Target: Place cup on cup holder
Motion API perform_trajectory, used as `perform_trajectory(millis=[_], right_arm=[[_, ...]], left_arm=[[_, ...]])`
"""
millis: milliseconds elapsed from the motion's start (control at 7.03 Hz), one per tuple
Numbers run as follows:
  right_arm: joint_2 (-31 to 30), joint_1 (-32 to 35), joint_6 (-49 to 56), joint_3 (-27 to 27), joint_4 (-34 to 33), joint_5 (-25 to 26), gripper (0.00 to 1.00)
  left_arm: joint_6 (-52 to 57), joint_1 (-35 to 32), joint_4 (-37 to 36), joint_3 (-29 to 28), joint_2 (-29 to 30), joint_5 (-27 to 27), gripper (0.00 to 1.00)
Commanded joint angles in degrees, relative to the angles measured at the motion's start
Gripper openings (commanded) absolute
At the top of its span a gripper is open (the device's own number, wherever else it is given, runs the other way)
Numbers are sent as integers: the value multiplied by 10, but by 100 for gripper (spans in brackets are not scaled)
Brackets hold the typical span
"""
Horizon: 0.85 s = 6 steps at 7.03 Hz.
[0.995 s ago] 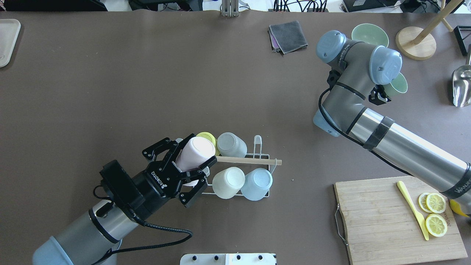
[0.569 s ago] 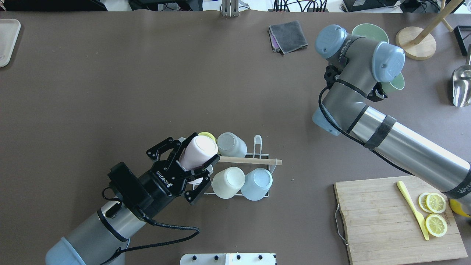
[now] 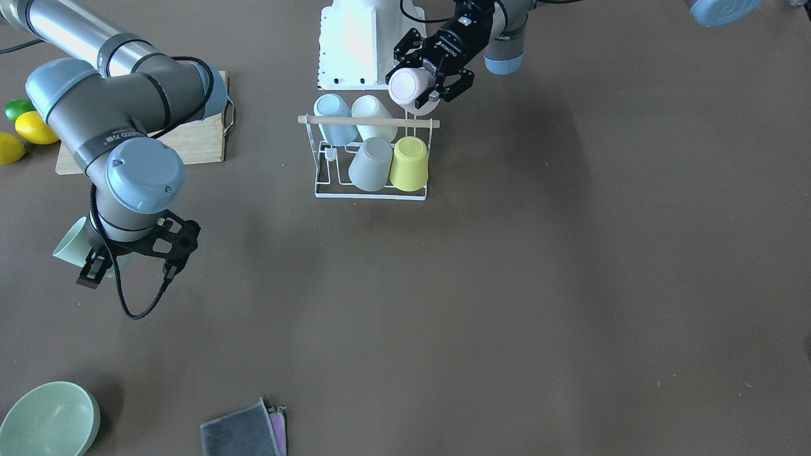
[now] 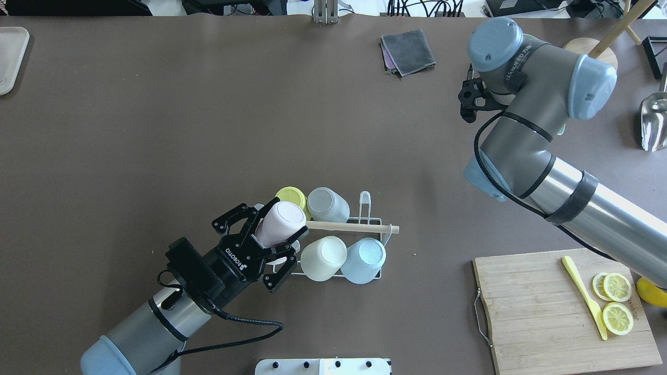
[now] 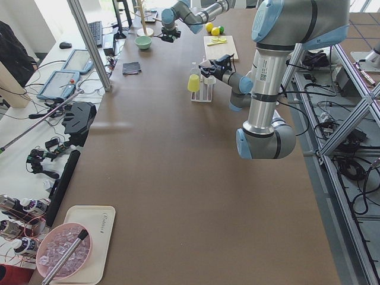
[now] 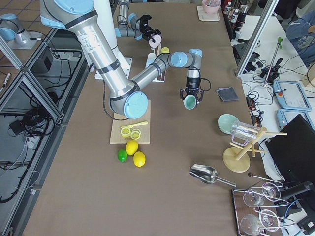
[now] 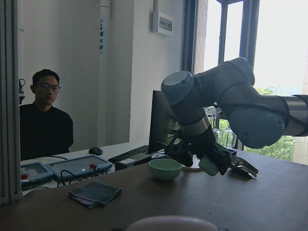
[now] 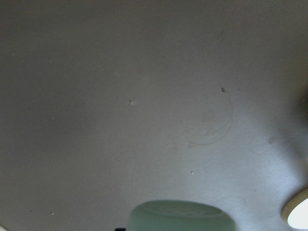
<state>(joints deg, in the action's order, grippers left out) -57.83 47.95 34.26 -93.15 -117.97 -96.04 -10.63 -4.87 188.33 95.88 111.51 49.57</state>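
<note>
My left gripper [image 4: 285, 221] is shut on a pink cup [image 4: 276, 225], held bottom-up and tilted over the left end of the cup holder [image 4: 365, 204], a white wire rack with a wooden rod [image 4: 351, 226]. The front view shows the pink cup [image 3: 405, 87] just behind the rod [image 3: 367, 120]. Yellow [image 4: 291, 196], grey [image 4: 327, 204], cream [image 4: 323, 258] and light blue [image 4: 365, 259] cups sit upside down on the prongs. My right gripper [image 3: 95, 258] is shut on a green cup [image 3: 71, 248] above the table at the far right; the overhead view hides it under the arm.
A wooden cutting board [image 4: 542, 312] with lemon slices [image 4: 617, 302] and a yellow knife lies front right. A grey cloth [image 4: 409, 49], a green bowl [image 3: 47, 418], a metal scoop [image 4: 654, 120] and a wooden stand [image 4: 589, 49] sit at the far side. Lemons and a lime [image 3: 28, 126] lie beside the board.
My left gripper has carried the pink cup slightly down over the rack's end. My right arm has lifted and turned the green cup and now covers the bowl.
</note>
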Motion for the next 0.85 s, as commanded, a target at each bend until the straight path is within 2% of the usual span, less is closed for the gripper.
perform_trajectory(millis=[0, 142, 426, 711], right_arm=[[-24, 7, -20, -63, 42, -56, 0], [-27, 14, -39, -83, 69, -101, 0], [-68, 26, -83, -92, 231, -174, 0], [-91, 28, -187, -92, 370, -215, 0]], left_arm=[[0, 1, 2, -3, 3, 0, 0], [0, 1, 1, -3, 9, -1, 0], [0, 1, -1, -6, 10, -1, 0], [0, 3, 1, -19, 11, -1, 0]])
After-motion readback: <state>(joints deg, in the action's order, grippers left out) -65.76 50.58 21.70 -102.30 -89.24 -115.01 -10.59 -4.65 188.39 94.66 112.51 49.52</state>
